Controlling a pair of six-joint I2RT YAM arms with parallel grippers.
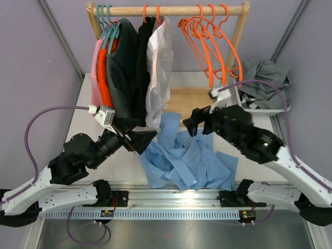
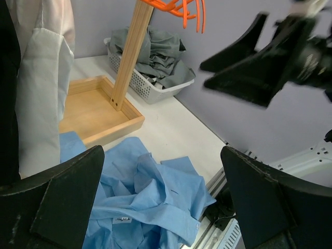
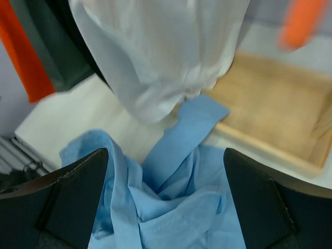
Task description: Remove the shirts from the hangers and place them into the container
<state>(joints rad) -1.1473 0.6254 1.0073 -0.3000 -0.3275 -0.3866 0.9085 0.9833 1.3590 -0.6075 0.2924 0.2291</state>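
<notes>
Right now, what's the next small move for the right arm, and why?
Probably lower the open right tool onto the light blue shirt and close: the shirt lies heaped on the table, unheld, outside the container.

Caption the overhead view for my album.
Left gripper and right gripper, both open, hover near a light blue shirt crumpled on the table before the wooden rack.

Right jaws: in open air.
Blue shirt (image 3: 171,207) heaped beneath, white shirt (image 3: 161,52) hanging ahead; jaw gap itself free.
</notes>
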